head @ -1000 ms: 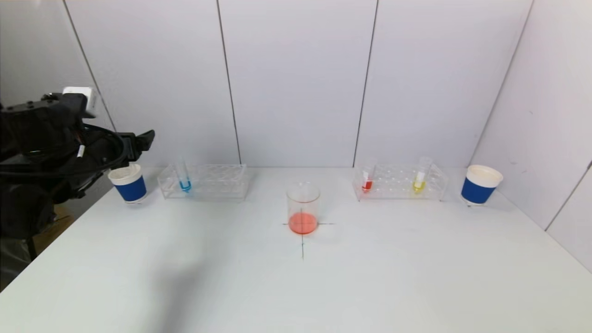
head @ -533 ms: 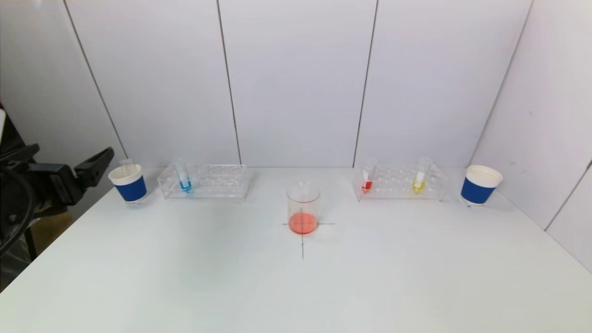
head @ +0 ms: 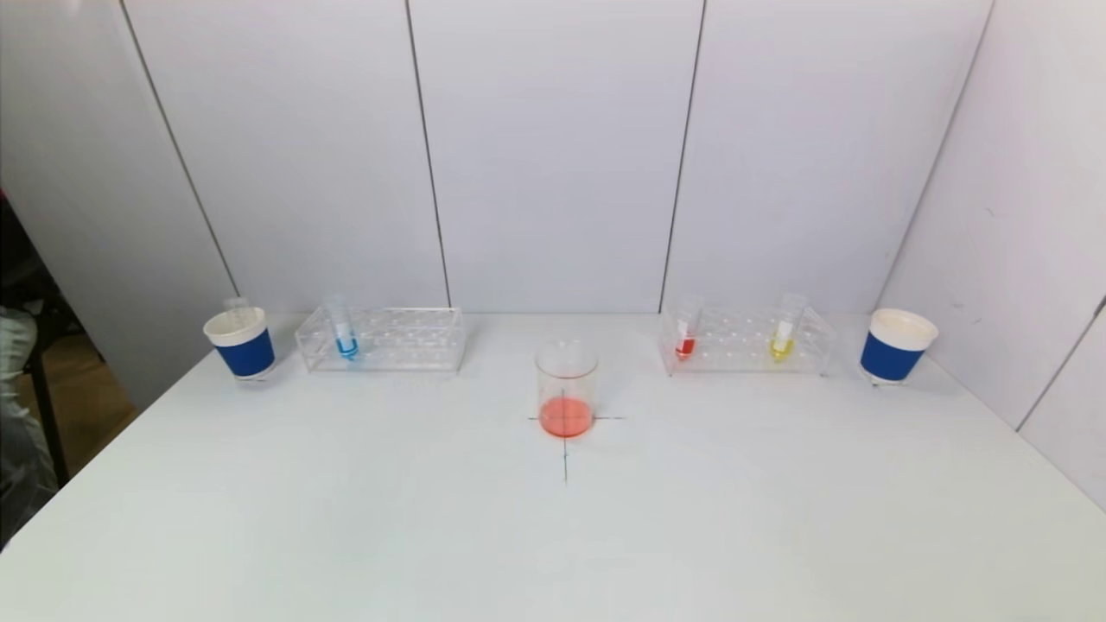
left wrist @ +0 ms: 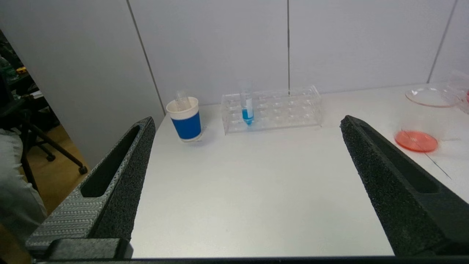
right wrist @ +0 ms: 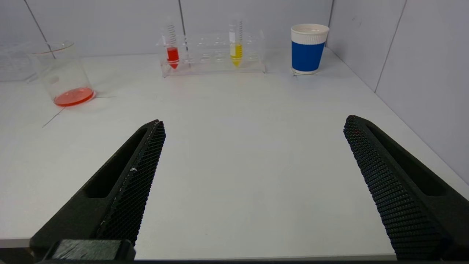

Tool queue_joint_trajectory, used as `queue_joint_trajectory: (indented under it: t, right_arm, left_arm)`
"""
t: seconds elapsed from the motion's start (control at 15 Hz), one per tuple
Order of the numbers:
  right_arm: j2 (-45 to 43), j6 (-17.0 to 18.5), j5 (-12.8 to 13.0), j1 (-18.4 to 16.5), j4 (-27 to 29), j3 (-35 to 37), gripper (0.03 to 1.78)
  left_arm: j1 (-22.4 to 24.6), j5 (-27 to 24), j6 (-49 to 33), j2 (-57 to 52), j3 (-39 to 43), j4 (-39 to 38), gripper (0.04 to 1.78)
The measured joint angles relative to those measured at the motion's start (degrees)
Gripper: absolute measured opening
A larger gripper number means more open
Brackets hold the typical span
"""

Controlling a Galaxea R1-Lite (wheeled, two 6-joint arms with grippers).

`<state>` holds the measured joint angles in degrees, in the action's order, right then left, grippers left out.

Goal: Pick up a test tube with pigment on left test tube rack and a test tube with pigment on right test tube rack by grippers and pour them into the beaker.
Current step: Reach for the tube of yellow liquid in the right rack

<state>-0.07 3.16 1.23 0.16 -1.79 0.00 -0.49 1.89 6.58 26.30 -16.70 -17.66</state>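
The left gripper [left wrist: 245, 124] and the right gripper [right wrist: 253, 124] hang near the table's [head: 553, 536] front edge, both wide open and holding nothing. Farther back stands the beaker [head: 566, 386] with orange liquid. Behind it to the left is a rack [head: 380, 339] with a blue tube [head: 344, 333]. Behind it to the right is a rack [head: 747, 341] with a red tube [head: 686, 333] and a yellow tube [head: 785, 330].

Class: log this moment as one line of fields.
left hand open, empty | right hand open, empty | beaker holds orange-red liquid | blue tube racked | red tube, yellow tube racked
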Motion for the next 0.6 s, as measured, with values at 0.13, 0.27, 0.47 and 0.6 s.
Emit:
queue_joint_trajectory:
  t: [0.13, 0.27, 0.47, 0.6]
  right_arm:
    - [0.0, 0.0, 0.02, 0.0, -0.02, 0.0, 1.77]
    - [0.0, 0.0, 0.0, 0.0, -0.02, 0.0, 1.77]
    - [0.0, 0.0, 0.0, 0.0, -0.02, 0.0, 1.77]
    - [0.0, 0.0, 0.0, 0.0, -0.02, 0.0, 1.77]
  left_arm:
    - [0.0, -1.4, -0.06, -9.46, 0.02, 11.56, 1.76]
    - [0.05, -2.99, -0.11, -17.09, 0.66, 20.47, 1.76]
    - [0.13, -5.19, -0.35, -23.6, 2.82, 28.44, 1.76]
    - [0.16, -4.94, -0.37, -25.28, 5.66, 28.33, 1.76]
